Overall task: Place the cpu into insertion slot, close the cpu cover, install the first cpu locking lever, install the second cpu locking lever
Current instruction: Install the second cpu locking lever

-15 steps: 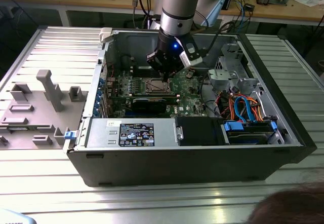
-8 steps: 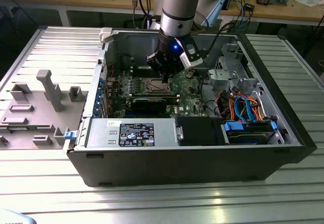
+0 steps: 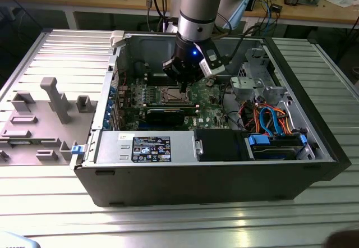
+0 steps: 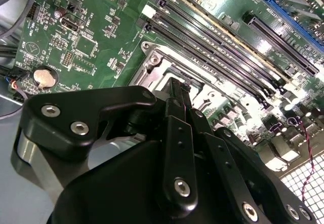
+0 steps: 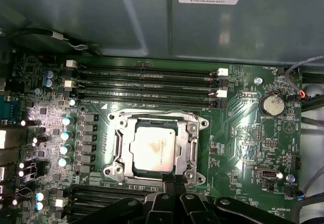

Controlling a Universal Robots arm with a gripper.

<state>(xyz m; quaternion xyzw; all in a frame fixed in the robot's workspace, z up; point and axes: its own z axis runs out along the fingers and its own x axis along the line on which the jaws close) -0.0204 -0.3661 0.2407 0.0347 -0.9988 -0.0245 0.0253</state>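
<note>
The cpu [image 5: 153, 149] is sitting seated in the insertion slot [image 5: 117, 145] — cpu cover [image 5: 193, 135] framing it; gripper [image 5: 172, 179] fingertips are pressing together, empty, at the socket edge.

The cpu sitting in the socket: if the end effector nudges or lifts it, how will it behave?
The cpu looks like a thin, flat, rigid plate, so it probably won't flex or roll. Its smooth metal top may be slippery to pinch. Lying low inside the insertion slot, with the end effector at its edge, it would likely resist sideways pushes.
</note>
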